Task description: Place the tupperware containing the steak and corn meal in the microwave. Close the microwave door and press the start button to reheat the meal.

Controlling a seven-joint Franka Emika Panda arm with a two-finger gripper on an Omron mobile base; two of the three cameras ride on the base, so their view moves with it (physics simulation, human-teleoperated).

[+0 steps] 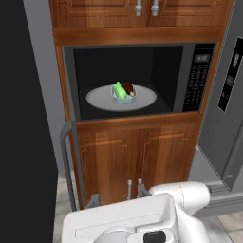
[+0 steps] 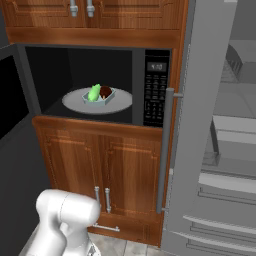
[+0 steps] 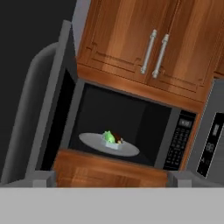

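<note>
The microwave (image 1: 190, 111) stands with its black cavity exposed. On its round grey turntable (image 1: 97, 100) sits the tupperware (image 1: 124, 96), also seen in the right base view (image 2: 99, 98) and the hand view (image 3: 112, 143). The steak and corn meal shows in it as a green lump (image 1: 118, 90) beside a brown chunk (image 1: 128, 88). The microwave door (image 1: 26, 118) is swung out to the left, its bar handle (image 1: 67, 161) toward me. My gripper (image 3: 111, 179) is open, well back from the cavity and below it, with nothing between its fingertips (image 3: 41, 178).
The black keypad strip (image 2: 156, 95) is at the cavity's right. A tall grey fridge (image 1: 228, 95) stands right of it, its door (image 2: 200, 125) open with shelves behind. Brown wooden cabinets (image 1: 137, 156) lie below and above the microwave.
</note>
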